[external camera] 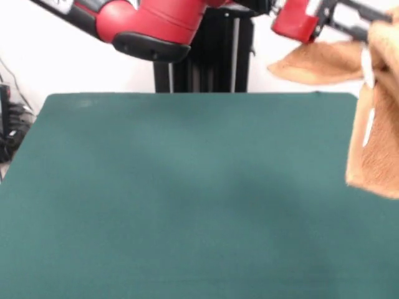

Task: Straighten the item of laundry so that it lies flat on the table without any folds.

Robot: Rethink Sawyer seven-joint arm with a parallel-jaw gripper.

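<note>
The orange-tan towel (376, 152) hangs in the air at the right edge of the front view, off the green table (156, 187). One part drapes down over the table's right side, and another flap (321, 62) sticks out to the left behind it. A white strip, perhaps the tag (369, 128), shows on its edge. My gripper (369, 28) is at the top right, shut on the towel's upper part. The cloth hides the fingertips.
The red arm (149, 22) crosses the top of the view from the left. The black pedestal (212, 56) stands behind the table's far edge. Dark cables (9, 124) lie off the table at the left.
</note>
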